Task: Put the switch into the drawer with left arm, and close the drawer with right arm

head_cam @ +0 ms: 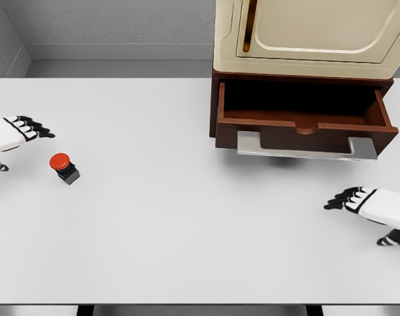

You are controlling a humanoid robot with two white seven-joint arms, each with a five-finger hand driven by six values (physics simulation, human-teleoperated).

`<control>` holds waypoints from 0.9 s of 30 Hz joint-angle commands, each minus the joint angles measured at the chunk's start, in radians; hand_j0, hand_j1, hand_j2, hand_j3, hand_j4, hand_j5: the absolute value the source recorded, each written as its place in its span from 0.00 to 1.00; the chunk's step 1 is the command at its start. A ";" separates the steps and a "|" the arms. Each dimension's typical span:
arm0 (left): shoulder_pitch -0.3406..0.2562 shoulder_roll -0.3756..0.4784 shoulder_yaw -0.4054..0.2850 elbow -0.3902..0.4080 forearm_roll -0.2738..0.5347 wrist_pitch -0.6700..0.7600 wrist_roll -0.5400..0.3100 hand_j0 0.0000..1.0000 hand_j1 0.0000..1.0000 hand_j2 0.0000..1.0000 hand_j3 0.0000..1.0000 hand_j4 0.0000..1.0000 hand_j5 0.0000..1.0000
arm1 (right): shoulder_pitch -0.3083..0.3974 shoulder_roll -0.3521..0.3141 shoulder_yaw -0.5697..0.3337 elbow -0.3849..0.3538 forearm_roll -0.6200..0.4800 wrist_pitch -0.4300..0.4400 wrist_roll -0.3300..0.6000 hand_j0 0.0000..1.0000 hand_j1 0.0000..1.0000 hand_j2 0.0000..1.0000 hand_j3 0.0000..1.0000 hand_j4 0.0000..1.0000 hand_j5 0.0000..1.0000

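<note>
Nothing done yet. Switch [64,167] sits on tabletop [187,217], far left, well apart from the open drawer [305,125]. Left hand [24,128] near it, fingers spread, empty. Right hand [358,199] spread, empty, below drawer.

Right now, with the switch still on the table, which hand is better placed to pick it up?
Left. The left hand hovers open just up-left of the switch, while the right hand sits across the table, below the open drawer.
</note>
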 commanded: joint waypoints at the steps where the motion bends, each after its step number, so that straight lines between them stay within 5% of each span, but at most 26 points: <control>1: 0.000 -0.002 0.001 0.000 0.006 0.000 -0.005 1.00 1.00 1.00 1.00 1.00 1.00 | 0.000 -0.001 0.007 -0.001 -0.007 0.003 0.000 1.00 1.00 1.00 1.00 1.00 1.00; 5: -0.038 -0.097 -0.008 -0.003 0.012 0.000 -0.174 1.00 1.00 1.00 1.00 1.00 1.00 | 0.000 -0.001 0.007 -0.001 -0.007 0.003 0.000 1.00 1.00 1.00 1.00 1.00 1.00; 21: -0.057 -0.107 -0.017 -0.009 0.058 0.000 -0.198 1.00 1.00 1.00 1.00 1.00 1.00 | 0.002 0.007 0.002 0.000 -0.007 0.003 0.000 1.00 1.00 1.00 1.00 1.00 1.00; 24: -0.057 -0.108 -0.017 -0.009 0.064 0.000 -0.198 0.99 0.99 0.99 0.99 0.99 0.99 | 0.003 0.008 -0.010 0.002 -0.007 0.003 0.000 0.66 0.66 0.66 0.66 0.66 0.66; 27: -0.054 -0.111 -0.020 -0.011 0.064 0.000 -0.198 0.97 0.97 0.97 0.97 0.97 0.97 | 0.012 0.015 -0.099 0.003 -0.016 0.003 0.000 0.59 0.59 0.59 0.59 0.59 0.59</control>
